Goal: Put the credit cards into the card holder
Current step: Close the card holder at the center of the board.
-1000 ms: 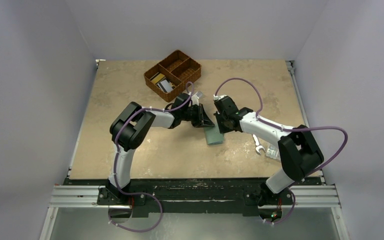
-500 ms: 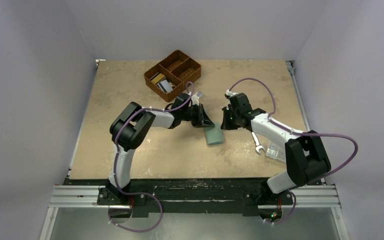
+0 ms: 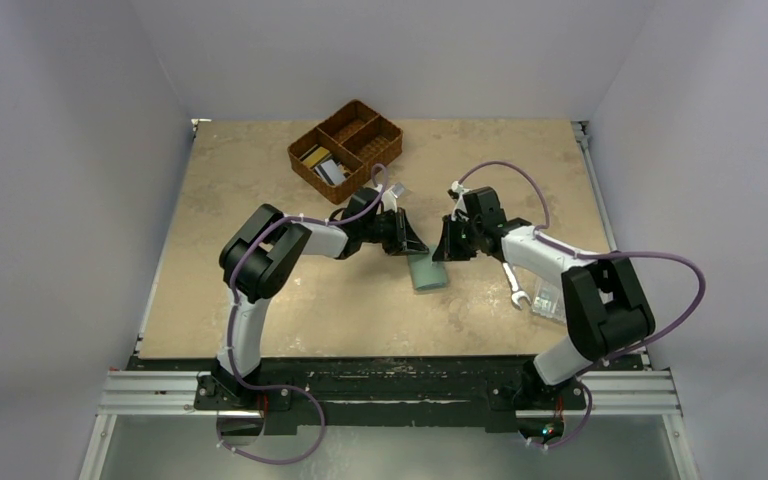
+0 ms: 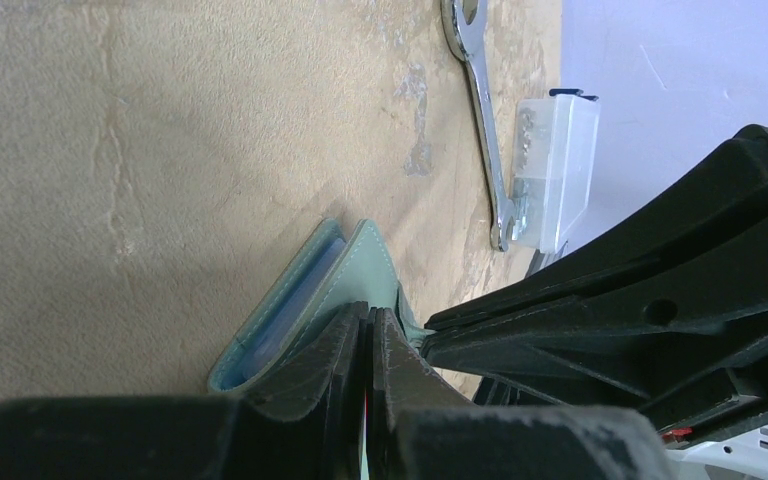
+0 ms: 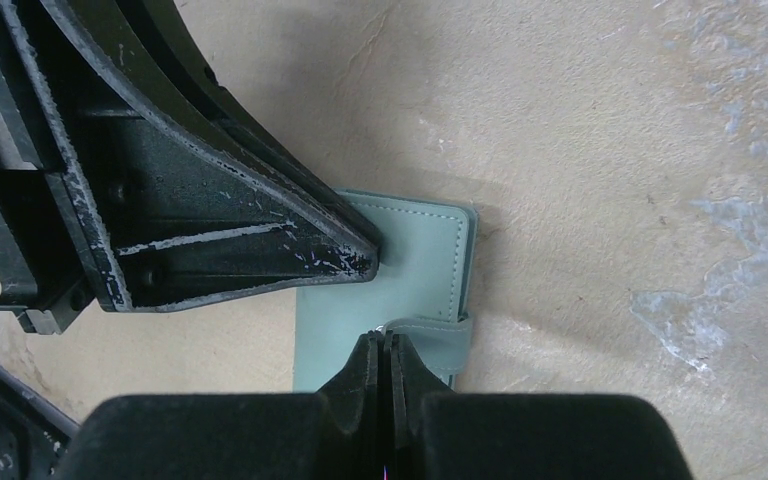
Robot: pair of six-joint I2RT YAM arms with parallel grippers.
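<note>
Top external view: right fingers (image 3: pixel 443 246), clenched, have returned to the card holder (image 3: pixel 426 273) on the desk (image 3: pixel 260 210). Left fingers (image 3: pixel 410 240), clenched, touch it. Credit cards (image 3: pixel 322 165) lie in the wicker basket's (image 3: pixel 360 103) left compartment.

The table (image 3: pixel 272 316) was a worn tan board, mottled with paler patches. A brown wicker basket (image 3: pixel 312 180) sat toward its far edge, left of centre. A teal card holder (image 3: pixel 426 272) lay near the middle. To its right lay a silver wrench (image 3: pixel 515 288), and just beside that a clear plastic box (image 3: pixel 550 300), possibly touching the wrench's near end.
</note>
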